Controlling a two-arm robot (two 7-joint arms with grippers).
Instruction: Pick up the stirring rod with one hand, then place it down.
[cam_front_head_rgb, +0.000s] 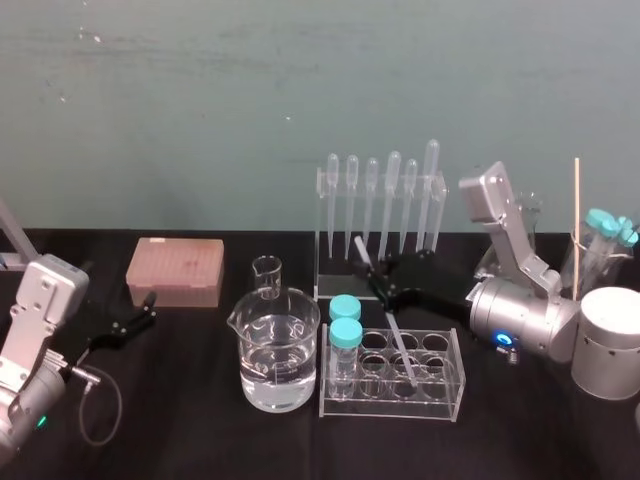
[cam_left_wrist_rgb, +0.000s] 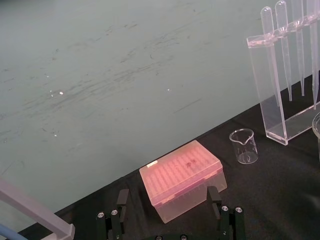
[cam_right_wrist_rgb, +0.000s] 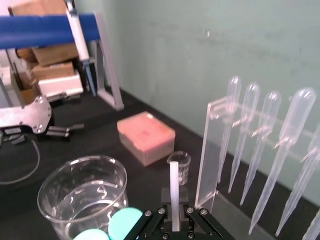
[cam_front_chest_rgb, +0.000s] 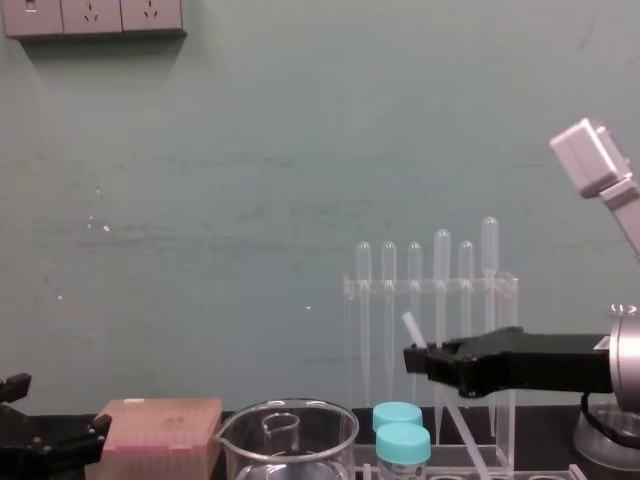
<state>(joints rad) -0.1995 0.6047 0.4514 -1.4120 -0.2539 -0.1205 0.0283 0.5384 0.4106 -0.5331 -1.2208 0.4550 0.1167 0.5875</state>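
Counter (cam_front_head_rgb: 180, 430), black, spans the foreground under a teal wall (cam_front_head_rgb: 200, 100). The silver-and-white right arm (cam_front_head_rgb: 525, 320) reaches in from the robot's right toward the middle.

A clear pipette rack (cam_front_head_rgb: 380, 265) stands at the back with six bulb-topped pipettes (cam_front_head_rgb: 393, 190) hanging in it. Just in front lies a clear test-tube rack (cam_front_head_rgb: 450, 395). A large beaker (cam_front_head_rgb: 275, 350), partly filled with clear liquid, stands beside the test-tube rack on the robot's left. A pink tip box (cam_front_head_rgb: 175, 270) sits farther left.

The right gripper (cam_front_head_rgb: 383, 283) hangs between the two racks, above the back edge of the test-tube rack. Its jaws are pinched narrow on the stirring rod (cam_front_head_rgb: 396, 340), gripping its upper half. The left gripper (cam_front_head_rgb: 148, 310) is parked low at the robot's left, near the tip box, jaws spread wide and holding nothing.

The rod is tilted. Its top leans back toward the pipette rack and its lower end dips into a front well of the test-tube rack. Whether it touches the bottom cannot be told.

Two teal-capped tubes (cam_front_head_rgb: 345, 335) stand at the test-tube rack's left end. A small empty beaker (cam_front_head_rgb: 267, 275) sits behind the large one.
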